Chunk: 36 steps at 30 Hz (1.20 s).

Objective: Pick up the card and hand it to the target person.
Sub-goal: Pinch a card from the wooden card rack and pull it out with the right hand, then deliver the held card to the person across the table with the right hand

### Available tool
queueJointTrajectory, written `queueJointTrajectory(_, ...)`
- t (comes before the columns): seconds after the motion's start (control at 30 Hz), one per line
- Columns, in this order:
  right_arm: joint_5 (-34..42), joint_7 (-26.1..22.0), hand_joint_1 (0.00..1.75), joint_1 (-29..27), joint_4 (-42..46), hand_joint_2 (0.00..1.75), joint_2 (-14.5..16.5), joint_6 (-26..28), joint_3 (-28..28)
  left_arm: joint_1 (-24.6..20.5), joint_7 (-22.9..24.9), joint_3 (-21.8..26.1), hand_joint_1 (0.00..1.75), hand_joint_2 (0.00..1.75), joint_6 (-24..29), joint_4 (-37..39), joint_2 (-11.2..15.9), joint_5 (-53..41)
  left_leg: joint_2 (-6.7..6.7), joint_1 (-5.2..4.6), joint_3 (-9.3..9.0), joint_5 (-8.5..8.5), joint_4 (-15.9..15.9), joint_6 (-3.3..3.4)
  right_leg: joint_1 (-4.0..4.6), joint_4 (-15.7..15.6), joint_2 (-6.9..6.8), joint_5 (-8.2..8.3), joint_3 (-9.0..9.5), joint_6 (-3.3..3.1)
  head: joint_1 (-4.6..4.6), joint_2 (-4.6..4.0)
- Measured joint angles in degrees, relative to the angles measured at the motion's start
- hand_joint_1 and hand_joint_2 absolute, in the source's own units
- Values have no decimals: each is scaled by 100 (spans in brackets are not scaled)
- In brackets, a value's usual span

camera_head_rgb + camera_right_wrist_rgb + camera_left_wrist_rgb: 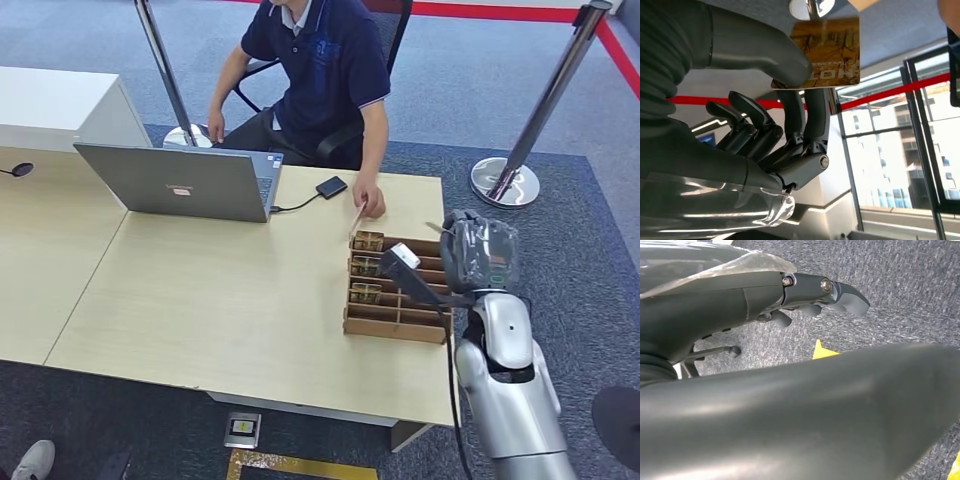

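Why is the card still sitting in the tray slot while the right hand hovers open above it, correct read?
Not quite. The right hand already holds the card, pinched between thumb and fingers, as the right wrist view shows. In the head view the hand is above the wooden tray, as you said.

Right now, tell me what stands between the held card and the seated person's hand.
Nothing visible does. The right robot hand pinches the card above the wooden tray; the person's hand rests just beyond the tray on the table.

Laptop (185,182) left of box (396,290) on table (226,300)
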<state>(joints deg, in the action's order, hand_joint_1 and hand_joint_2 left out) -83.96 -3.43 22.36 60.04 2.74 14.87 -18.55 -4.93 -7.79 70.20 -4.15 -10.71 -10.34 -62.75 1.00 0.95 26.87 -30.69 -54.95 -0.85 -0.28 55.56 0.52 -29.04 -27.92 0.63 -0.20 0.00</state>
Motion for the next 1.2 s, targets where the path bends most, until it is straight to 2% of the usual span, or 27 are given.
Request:
queueJointTrajectory(0.17, 168, -150, 175, -23, 615, 175, -56, -38, -160, -8, -34, -2, 0, 0, -13, 0, 0, -63, -1, 0, -1, 0, 0, 0, 0, 1, 0, 0, 1, 0, -1, 0)
queueJointTrajectory(0.37, 220, -332, 175, 280, 416, 175, -21, 263, -344, -23, -53, -8, 0, 0, -16, 5, 0, -156, -1, 0, 0, 3, 0, 0, 0, 3, 0, 3, 2, -2, 0, 0)
queueJointTrajectory(0.6, -65, -587, 175, 1010, -640, 175, 159, 857, -719, -99, -13, -32, 0, 0, -91, 13, 0, -270, -1, 0, 0, 7, 0, 1, 1, 4, 0, 7, 1, -2, 0, 0)
queueJointTrajectory(0.87, -194, -592, 175, 2014, -2230, 175, 405, 1002, -1206, -142, 21, -61, 0, 0, -112, 20, 3, -303, -1, 1, 1, 11, -2, -3, 1, 4, 0, 9, 2, 0, -1, 0)
queueJointTrajectory(1.2, -187, -461, 175, 2306, -3219, 175, 488, 1075, -1390, -152, 117, -61, 0, 0, -99, 33, 4, -308, 0, 0, 5, 10, -3, -2, 0, 1, 0, 9, 0, 0, -1, 0)
